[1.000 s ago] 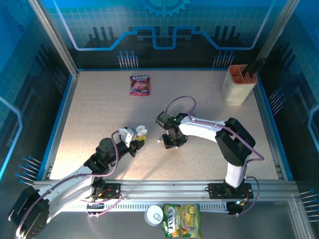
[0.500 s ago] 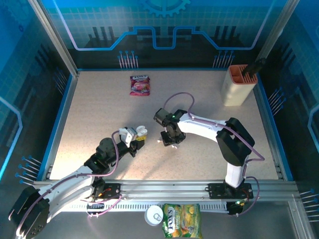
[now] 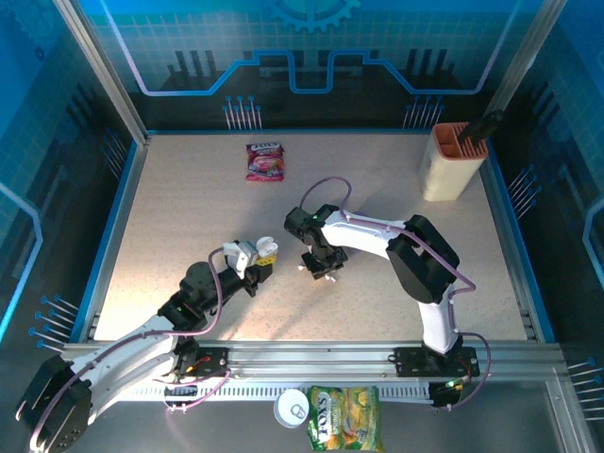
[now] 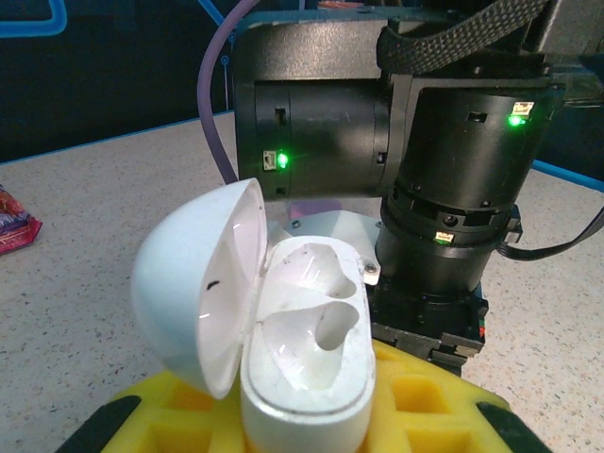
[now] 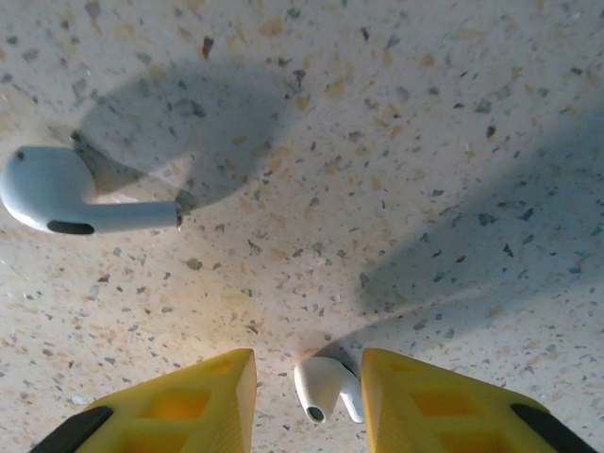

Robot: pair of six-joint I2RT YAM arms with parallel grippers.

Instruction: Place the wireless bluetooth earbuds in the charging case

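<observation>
Hold the left fingers (image 4: 415,396) clamped on the white pebble-shaped charging case (image 4: 302,330), hinged lid (image 4: 198,283) thrown back, both wells empty and facing up. Leave the loose white stemmed earbud (image 5: 75,200) lying on the speckled tabletop (image 5: 425,142). Close the right fingers (image 5: 189,401) squarely on the second white earbud (image 5: 326,385), down between them: narrow, a gap left on one side, not yet pinching. Probably best to grip the bulb, lift straight, then lower stem-first into a well. With the left arm (image 3: 151,326): stretches low and forward, case raised. With the right arm (image 3: 377,236): folds back toward centre, wrist pointing down near the case.
</observation>
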